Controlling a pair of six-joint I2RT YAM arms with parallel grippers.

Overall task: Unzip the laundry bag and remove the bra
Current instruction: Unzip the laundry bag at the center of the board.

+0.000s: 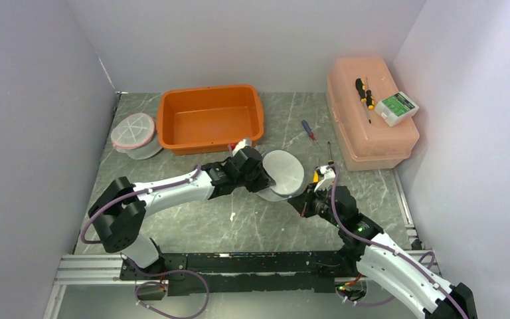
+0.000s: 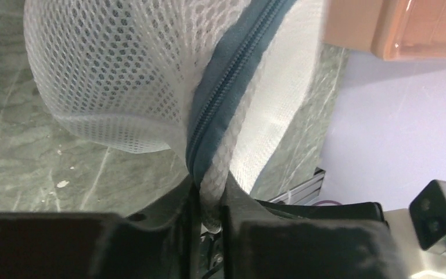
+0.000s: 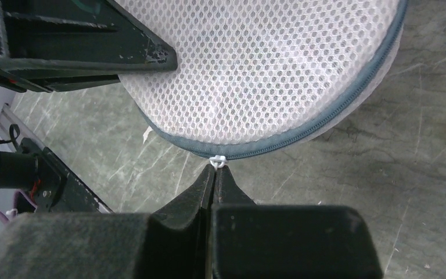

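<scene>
An orange tub (image 1: 211, 118) stood behind the left gripper (image 2: 209, 195), whose jaws pinched the laundry bag (image 1: 282, 174) mid-table at its grey zipper (image 2: 220, 93), a grip only the wrist view showed. The right gripper (image 3: 213, 173), fully closed, nipped the white zipper pull (image 3: 217, 160). A peach toolbox (image 1: 370, 113) stood far right. Mesh hid the bra.

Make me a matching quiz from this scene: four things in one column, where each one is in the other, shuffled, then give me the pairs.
Things:
1. laundry bag
2. zipper pull
3. orange tub
4. black-and-yellow screwdriver

Places:
A. on the lid of the pink box
B. its seam pinched in the left gripper
C. at the closed tips of the right gripper
D. standing empty at the back of the table

Pairs: 1-B, 2-C, 3-D, 4-A
</scene>
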